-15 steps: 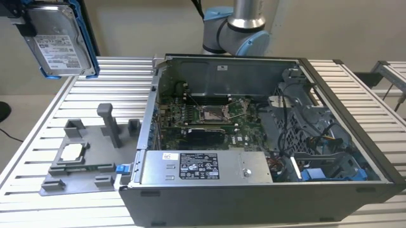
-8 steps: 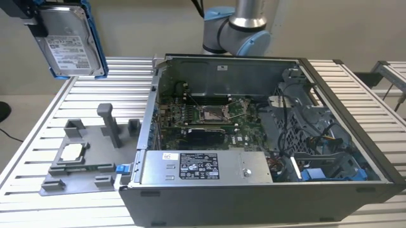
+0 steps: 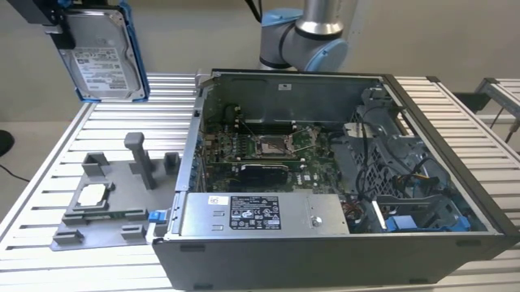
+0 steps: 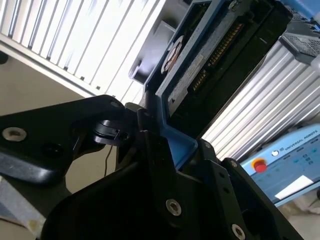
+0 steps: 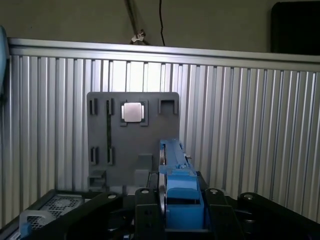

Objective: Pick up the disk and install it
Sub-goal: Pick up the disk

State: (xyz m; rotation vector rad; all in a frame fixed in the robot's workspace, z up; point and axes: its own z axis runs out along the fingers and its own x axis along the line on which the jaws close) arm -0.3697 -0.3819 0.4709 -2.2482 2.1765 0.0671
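Observation:
The disk (image 3: pixel 101 55), a silver hard drive with a white label in a blue bracket, hangs upright high above the table's far corner at the exterior view's left. My gripper (image 3: pixel 58 27) is shut on its upper edge. In the second wrist view the black fingers (image 4: pixel 150 135) clamp the blue bracket of the disk (image 4: pixel 200 70). In the first wrist view the disk (image 5: pixel 176 170) shows edge-on between the gripper's (image 5: pixel 179 205) fingers, above the grey fixture plate.
An open computer case (image 3: pixel 455 176) lies on the slatted aluminium table (image 3: pixel 57 140), with a motherboard (image 3: pixel 268 146) and a grey labelled box (image 3: pixel 260 213) inside. A grey fixture plate (image 3: pixel 122 225) holds a small square chip (image 3: pixel 91 193). The arm's base (image 3: pixel 305 36) stands behind the case.

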